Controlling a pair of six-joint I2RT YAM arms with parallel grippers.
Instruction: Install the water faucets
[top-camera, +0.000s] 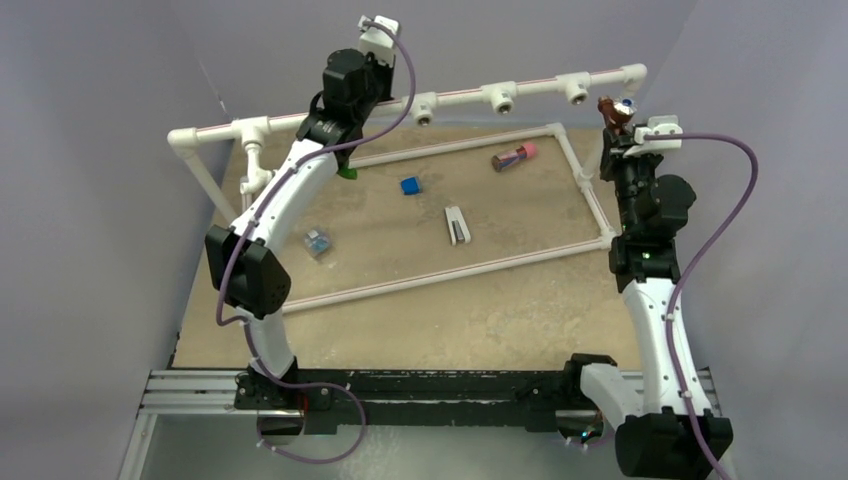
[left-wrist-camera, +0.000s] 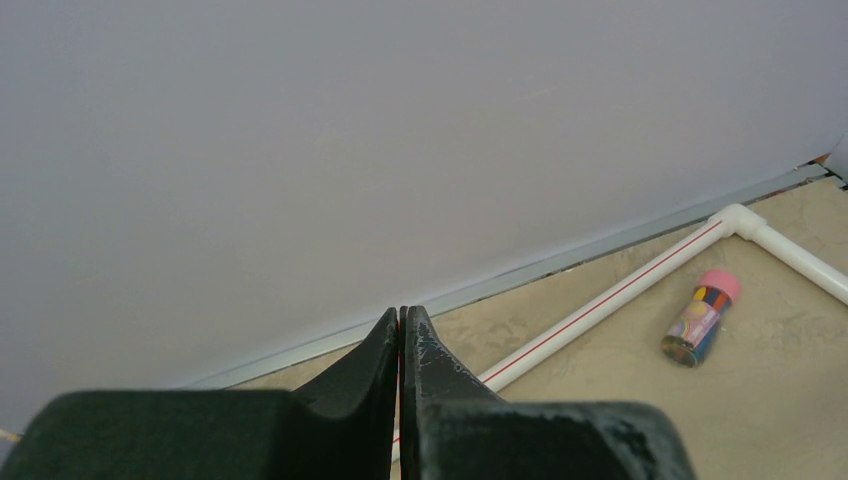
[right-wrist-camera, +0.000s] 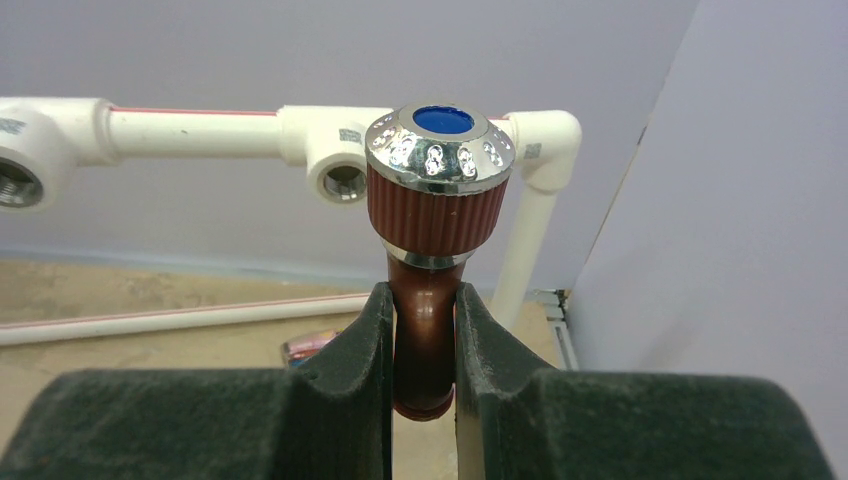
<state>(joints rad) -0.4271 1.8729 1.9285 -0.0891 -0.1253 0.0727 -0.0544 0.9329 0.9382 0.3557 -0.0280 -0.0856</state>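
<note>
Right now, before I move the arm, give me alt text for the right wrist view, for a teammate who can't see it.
The right gripper is shut on the reddish-brown faucet, gripping its body, with the chrome-rimmed, blue-topped knob uppermost in view. Behind it runs the white pipe frame, with an empty threaded socket just left of the knob.

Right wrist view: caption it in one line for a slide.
Right gripper shut on the reddish-brown faucet, chrome cap up, facing the white pipe frame.
</note>
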